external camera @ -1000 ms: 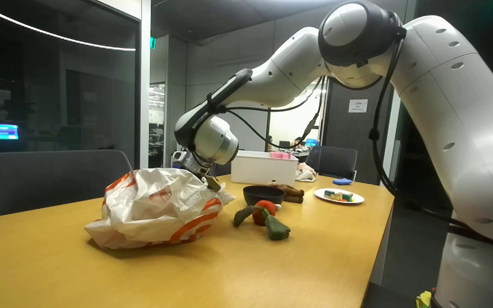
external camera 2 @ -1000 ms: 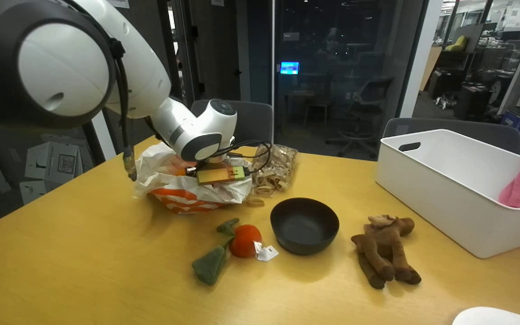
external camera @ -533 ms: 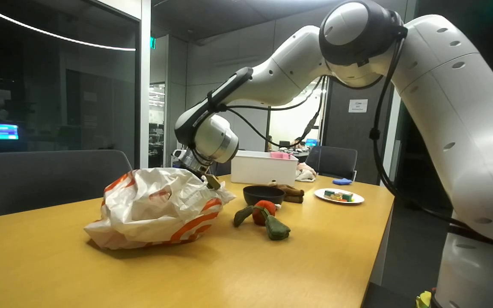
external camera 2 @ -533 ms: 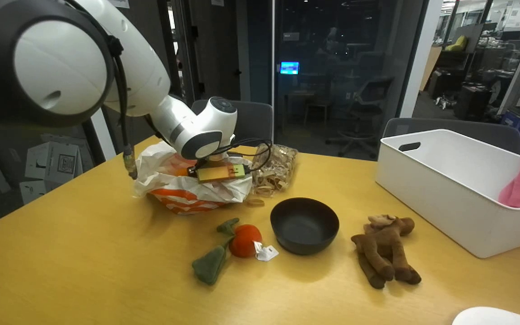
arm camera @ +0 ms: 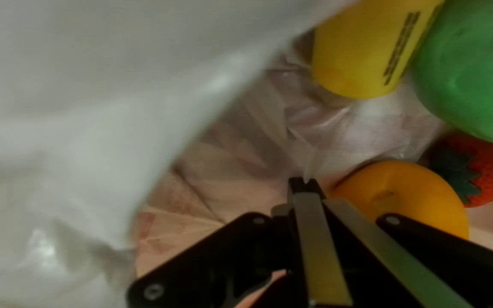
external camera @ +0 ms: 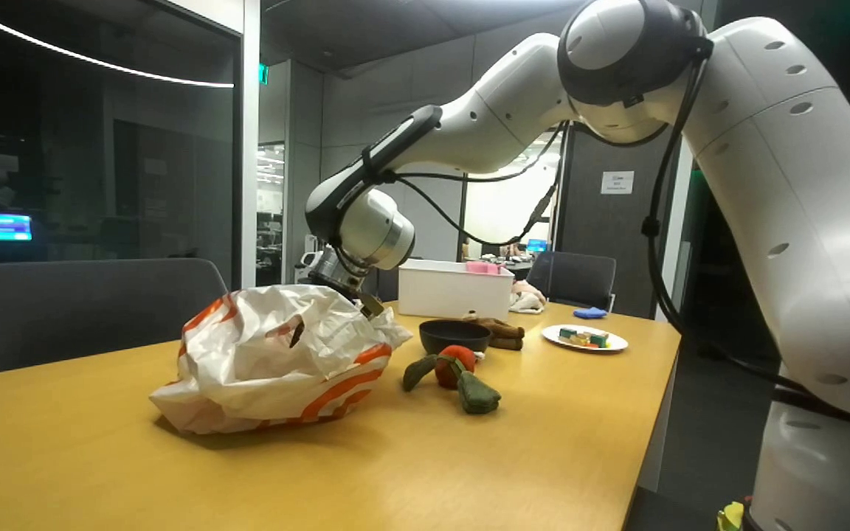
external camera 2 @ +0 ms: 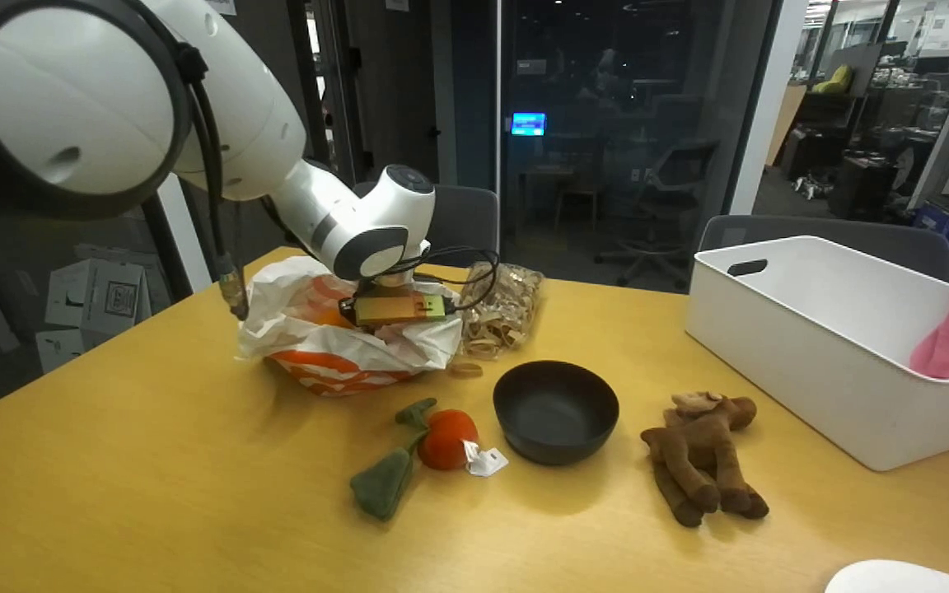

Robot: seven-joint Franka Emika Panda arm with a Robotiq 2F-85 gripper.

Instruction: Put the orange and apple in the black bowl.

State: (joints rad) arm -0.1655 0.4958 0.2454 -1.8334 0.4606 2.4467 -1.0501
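1. In an exterior view, the black bowl (external camera: 455,341) stands near the white bag (external camera: 266,369).
2. In an exterior view, the bowl holds nothing.
3. In the wrist view, the gripper (arm camera: 305,185) is pinched together beside the unheld orange (arm camera: 422,192), inside the bag; apple unidentifiable; both likely left to move.

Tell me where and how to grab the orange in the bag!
Probably around its widest middle, from above through the mouth of the white bag: the orange is round, and no bag covers its top. A red fruit sits close beside it, so the shut gripper should open and straddle the freer sides.
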